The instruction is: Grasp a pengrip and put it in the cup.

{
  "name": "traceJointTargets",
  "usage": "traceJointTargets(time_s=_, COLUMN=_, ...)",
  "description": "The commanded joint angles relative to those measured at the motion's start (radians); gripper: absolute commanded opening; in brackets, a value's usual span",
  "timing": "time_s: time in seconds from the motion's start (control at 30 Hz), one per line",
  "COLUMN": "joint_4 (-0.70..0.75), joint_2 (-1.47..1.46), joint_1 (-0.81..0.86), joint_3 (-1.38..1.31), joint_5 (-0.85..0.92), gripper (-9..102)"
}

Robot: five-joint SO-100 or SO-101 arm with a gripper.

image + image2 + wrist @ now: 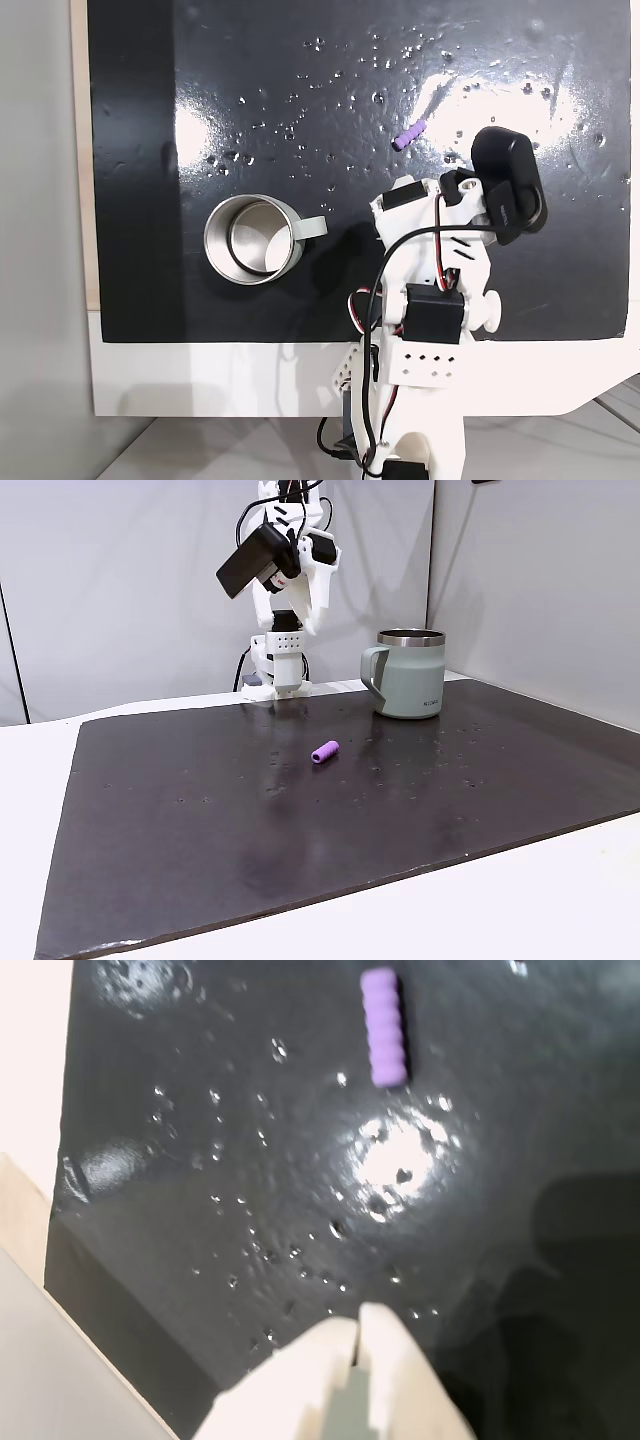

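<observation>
Pengrip [409,135] lies flat on the black mat [300,60], well apart from the steel cup [250,240], which stands upright with its handle toward the arm. The white gripper [358,1330] hangs above the mat short of the pengrip [385,1026], fingertips pressed together, holding nothing.
</observation>
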State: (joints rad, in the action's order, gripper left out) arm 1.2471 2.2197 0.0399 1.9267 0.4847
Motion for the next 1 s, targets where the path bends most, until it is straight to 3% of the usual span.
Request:
traceJointTargets(time_s=0.0, joint_4=0.017, joint_2=-0.074, joint_1=0.002, joint_3=-0.156, joint_5=0.089, gripper=0)
traceJointTargets(time_s=0.3, joint_4=0.032, joint_2=-0.288, joint_1=0.018, joint_3=-0.291, joint_5=0.278, gripper=8)
traceJointTargets(time_s=0.97, joint_4=0.146, joint_2=-0.782, joint_1=0.063, joint_3=-0.568, joint_5=0.186, gripper=27)
